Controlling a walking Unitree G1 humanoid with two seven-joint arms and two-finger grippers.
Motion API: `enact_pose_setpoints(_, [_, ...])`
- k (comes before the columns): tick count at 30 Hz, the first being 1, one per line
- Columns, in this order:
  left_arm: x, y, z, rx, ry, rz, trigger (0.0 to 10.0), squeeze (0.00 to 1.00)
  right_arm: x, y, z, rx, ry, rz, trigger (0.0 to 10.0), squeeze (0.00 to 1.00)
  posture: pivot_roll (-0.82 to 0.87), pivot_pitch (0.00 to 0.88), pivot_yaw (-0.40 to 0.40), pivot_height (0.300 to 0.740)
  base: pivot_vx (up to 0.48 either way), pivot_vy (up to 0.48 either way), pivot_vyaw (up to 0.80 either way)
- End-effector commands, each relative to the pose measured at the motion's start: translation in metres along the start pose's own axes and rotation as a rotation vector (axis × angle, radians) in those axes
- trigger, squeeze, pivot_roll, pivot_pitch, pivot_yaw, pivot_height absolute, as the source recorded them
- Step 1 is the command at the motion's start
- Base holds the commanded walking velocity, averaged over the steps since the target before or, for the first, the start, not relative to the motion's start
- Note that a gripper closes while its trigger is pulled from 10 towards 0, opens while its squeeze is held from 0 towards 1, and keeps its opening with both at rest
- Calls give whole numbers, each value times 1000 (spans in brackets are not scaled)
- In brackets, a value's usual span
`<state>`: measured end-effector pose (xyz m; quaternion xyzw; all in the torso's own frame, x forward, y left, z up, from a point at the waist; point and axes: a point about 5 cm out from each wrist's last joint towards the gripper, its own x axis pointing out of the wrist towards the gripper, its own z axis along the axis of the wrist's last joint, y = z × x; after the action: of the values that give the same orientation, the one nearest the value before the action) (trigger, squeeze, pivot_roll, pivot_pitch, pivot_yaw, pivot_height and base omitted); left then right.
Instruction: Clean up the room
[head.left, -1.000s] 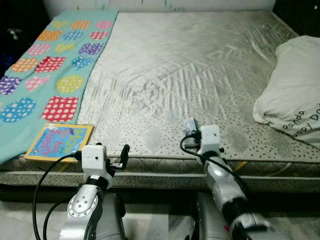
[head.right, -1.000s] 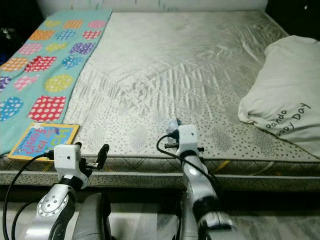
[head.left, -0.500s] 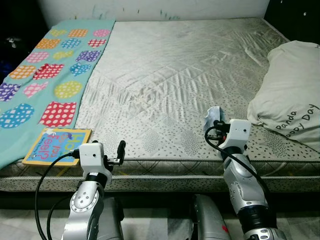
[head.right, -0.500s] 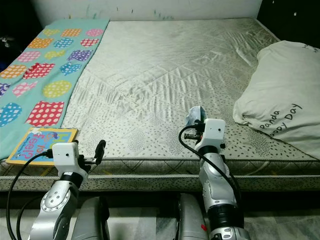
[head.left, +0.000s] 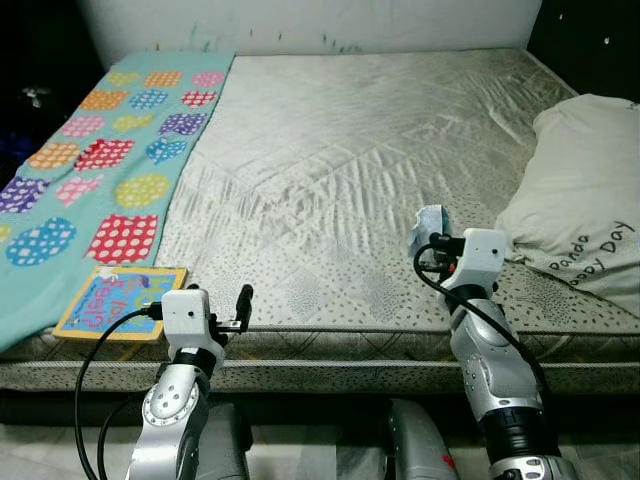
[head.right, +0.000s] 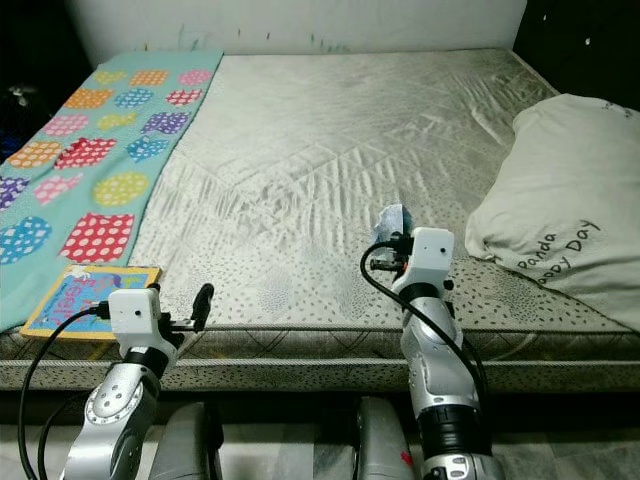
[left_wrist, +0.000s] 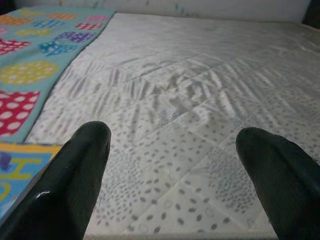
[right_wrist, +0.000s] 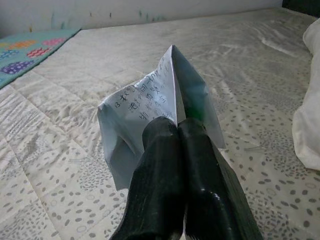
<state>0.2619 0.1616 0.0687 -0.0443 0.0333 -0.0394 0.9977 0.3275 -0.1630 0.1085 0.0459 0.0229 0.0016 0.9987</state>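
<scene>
1. Right hand (right_wrist: 177, 125) has its two black fingers (right_wrist: 160, 170) pinched tight together on a crumpled scrap of paper (right_wrist: 150, 100), whitish-blue with small dark writing on it. The paper sticks up from the fingertips like a little tent.
2. In the head view that right hand (head.left: 432, 240) is held up over the front part of the mattress (head.left: 350, 150), and the paper (head.left: 430, 222) is off the surface, not lying on the bed.
3. Just to the right of it, near but not touching as far as I can see, is a big white pillow (head.left: 585, 200) with dark lettering printed on it, lying at the mattress's right side.
4. Left hand (left_wrist: 175, 160) is wide open with nothing between the fingers (left_wrist: 75, 170), pointed along the mattress. In the head view the left hand (head.left: 240, 305) sits right at the front edge of the mattress, left of the centre.
5. Just left of that hand, a colourful kids' book (head.left: 120, 302) lies flat at the front left corner of the mattress, resting on the end of the blanket.
6. That teal blanket (head.left: 100, 170), with polka-dot patches in red, blue, yellow and purple, runs up the whole left side of the mattress to the wall (head.left: 300, 20).
</scene>
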Motion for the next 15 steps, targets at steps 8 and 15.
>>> enact_pose_setpoints(8, [-1, 0, -4, 20, 7, -11, 10000, 0, 4, -3, 4, -22, -6, 7, 10000, 0, -57, 0, 12, 704, 0, 0, 0])
enact_pose_setpoints(15, [3, 0, -2, 24, 0, -18, 10000, 0, 5, -2, 5, -27, -9, 11, 10000, 0, -58, 0, 13, 740, 0, 0, 0])
